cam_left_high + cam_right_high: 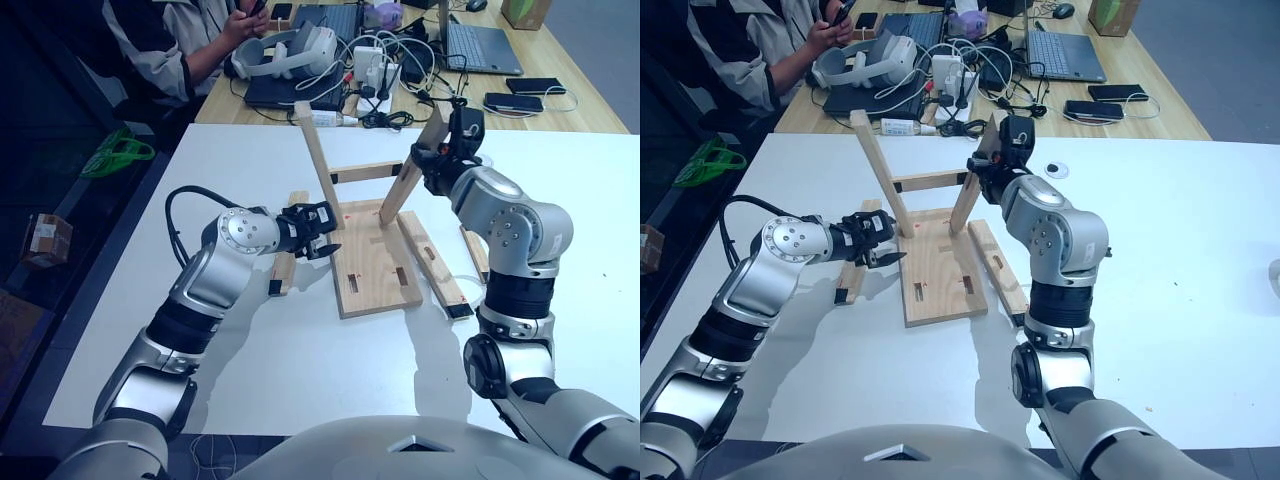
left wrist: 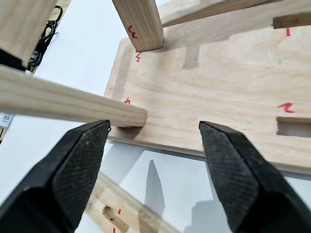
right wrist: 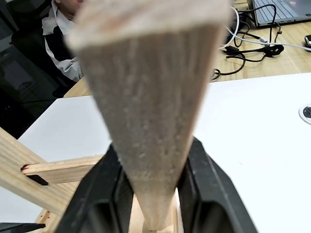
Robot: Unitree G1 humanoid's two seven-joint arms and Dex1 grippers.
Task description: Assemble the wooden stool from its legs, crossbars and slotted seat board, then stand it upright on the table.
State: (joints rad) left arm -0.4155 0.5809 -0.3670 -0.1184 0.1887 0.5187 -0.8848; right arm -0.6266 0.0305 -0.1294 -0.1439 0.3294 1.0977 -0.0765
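Right gripper (image 1: 437, 160): your fingers are clamped on the upper part of a leg (image 1: 403, 195); its foot meets the board below the grip, off toward the left gripper.
Left gripper (image 1: 318, 232): your fingers gape wide and hold nothing, hovering just off the board's edge.
Board (image 1: 375, 270): it lies flat on the table (image 1: 300, 370), slots up, between your 2 grippers.
Done: 2 legs stand on the board, the held one and a second leg (image 1: 316, 150) just beyond the left gripper. Both lean. 1 crossbar (image 1: 365, 172) bridges them, just below the right gripper.
Left to do: I judge you under halfway. 2 more legs and the other crossbars must go in, then the stool must be turned upright.
Loose parts: a slotted piece (image 1: 437, 268) lies just beside the board, under your right arm. A strip (image 1: 472, 245) lies farther out on that side, and another piece (image 1: 284, 268) lies under the left gripper.
Stick (image 2: 73, 102): its end reaches the board's edge, close ahead of 1 left finger (image 2: 73, 165). You cannot tell what holds it there.
In the way: that stick and the piece beneath crowd the left gripper's path to the board. The leaning legs could topple if the right grip lets go.
Around: a desk (image 1: 590, 105) with a laptop (image 1: 480, 45), headset (image 1: 285, 50) and cables stands well beyond the right gripper.
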